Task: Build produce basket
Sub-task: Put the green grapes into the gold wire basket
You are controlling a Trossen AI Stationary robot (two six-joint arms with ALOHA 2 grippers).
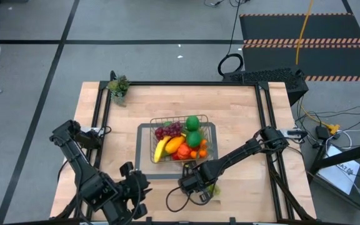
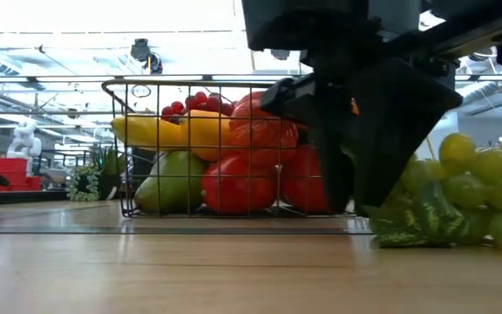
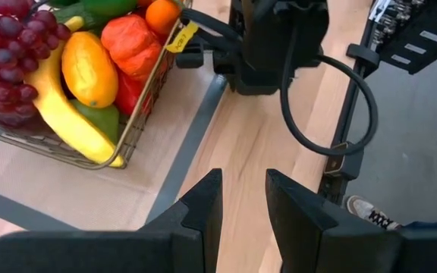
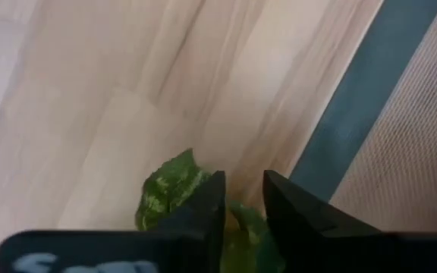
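A pale wooden table (image 1: 242, 119) with black rails fills the centre of the high view, on grey tiled floor with striped mats at upper right. At its centre one silvery wire basket (image 1: 209, 130) holds glossy plastic produce (image 1: 181, 142): one yellow banana, purple grapes, round reds and oranges. Two dark arms show: the right gripper (image 1: 209, 189), lower centre, has its fingers closing on a green grape bunch (image 2: 478, 187); the left gripper (image 3: 243, 199), lower left, stands narrowly parted, holding nothing.
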